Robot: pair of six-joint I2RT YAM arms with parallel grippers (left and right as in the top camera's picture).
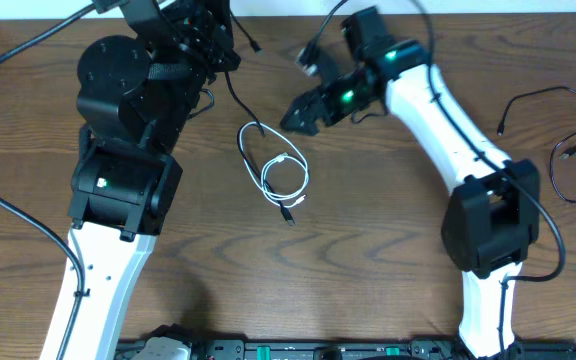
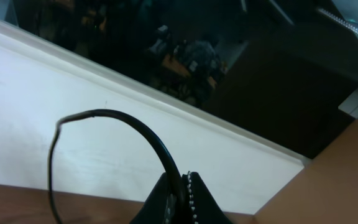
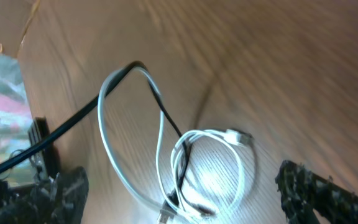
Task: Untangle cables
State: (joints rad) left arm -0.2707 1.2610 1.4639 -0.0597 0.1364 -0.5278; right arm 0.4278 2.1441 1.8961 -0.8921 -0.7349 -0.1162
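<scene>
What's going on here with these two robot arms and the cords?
The two arms are separating a black cable from a white cable above the table. The left hand is shut on the black cable near the table's far edge, while the rest of that cable runs through the white loops. The right hand hovers open beside the tangle.

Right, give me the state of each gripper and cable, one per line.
Left gripper: shut on the black cable.
Right gripper: open, holding nothing.
Black cable: lifted at one part, the rest tangled through the white cable.
White cable: loosely coiled above the table, tangled.
</scene>
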